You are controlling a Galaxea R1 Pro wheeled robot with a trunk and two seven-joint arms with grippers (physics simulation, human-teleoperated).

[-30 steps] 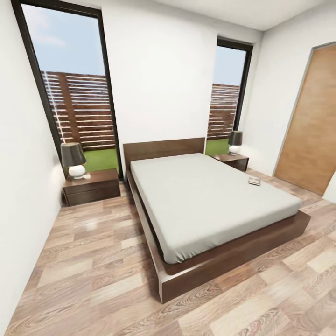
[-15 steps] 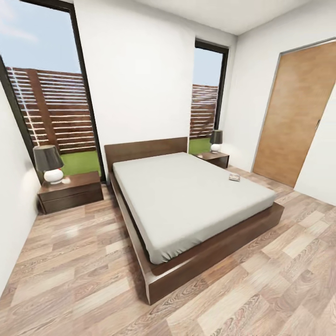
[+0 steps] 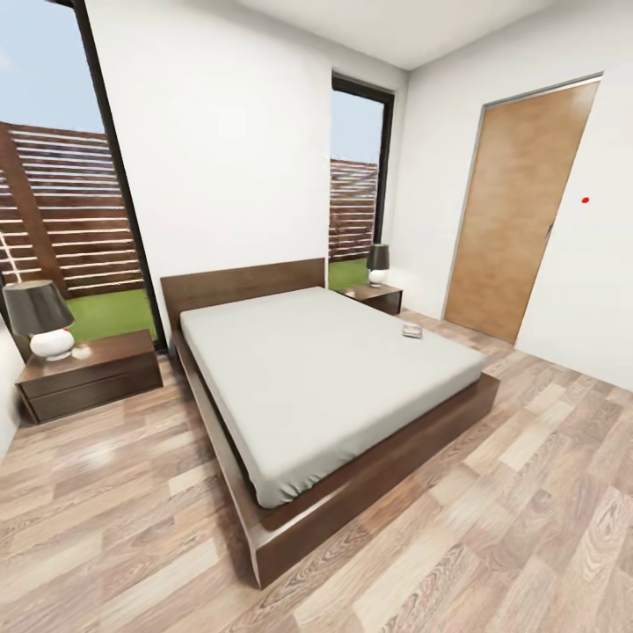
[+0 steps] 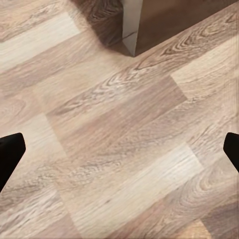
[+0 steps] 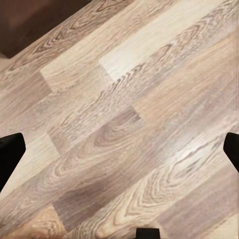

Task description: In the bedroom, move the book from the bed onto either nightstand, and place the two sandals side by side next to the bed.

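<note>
Turning right by the bed (image 3: 334, 387): book (image 3: 411, 331) lies near its far edge, beside the far nightstand (image 3: 374, 297). Both grippers (image 4: 119, 149) (image 5: 119, 149) spread, empty. Risk: overreaching across the mattress; sandals unseen.

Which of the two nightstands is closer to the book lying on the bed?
The far nightstand beside the door; the book lies on that side of the bed.
</note>
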